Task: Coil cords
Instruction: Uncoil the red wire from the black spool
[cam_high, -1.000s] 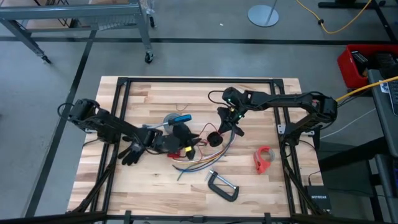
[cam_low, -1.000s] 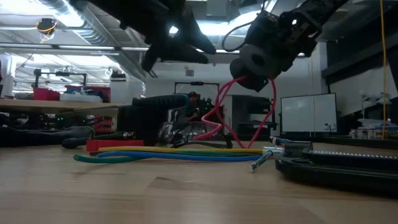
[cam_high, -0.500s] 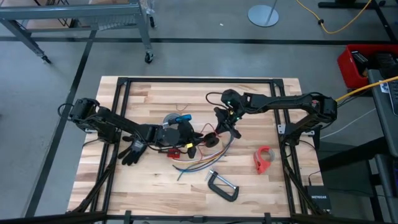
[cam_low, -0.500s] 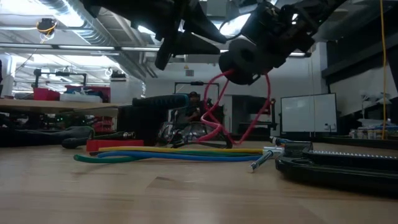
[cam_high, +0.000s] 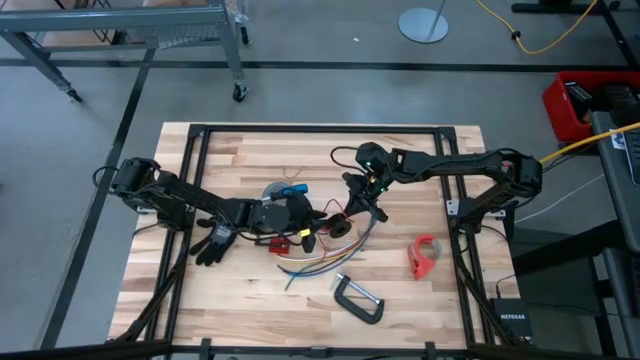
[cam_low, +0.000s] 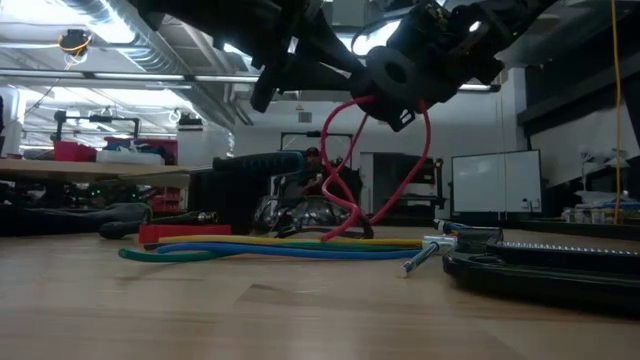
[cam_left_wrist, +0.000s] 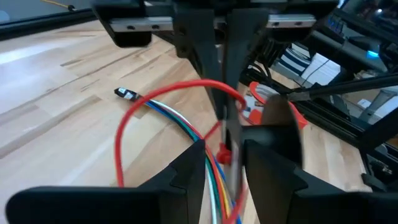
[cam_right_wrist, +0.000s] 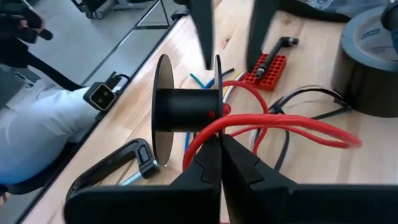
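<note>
Above mid-table, lifted clear of the wood: small black plastic spool (cam_right_wrist: 186, 102), smooth hub between two thin round flanges, thin red cord (cam_right_wrist: 292, 127) running off it. Right gripper (cam_right_wrist: 221, 155) directly under the spool's flange, fingers pinched fully together on its rim. Left gripper (cam_right_wrist: 231, 62) just beyond the spool, fingers parted and pointing at it, closed on nothing visible. Below the spool, red cord sagging in loose open loops down to the boards; glossy, springy-looking, holding its curves. Below and to the left arm's side of the spool, flat on the table: long bundle of yellow, blue, green and purple strands (cam_high: 320, 262), curved in an arc, limp, uncoiled. Grey tape roll (cam_right_wrist: 373, 56) near the spool, not involved. Step judged: winding the red cord onto the spool, early, with most of the length hanging free. Next move probably calls for the left fingers to feed cord under light tension while the right holds the spool by its flange. Risk: slack loops snagging the strand bundle.
</note>
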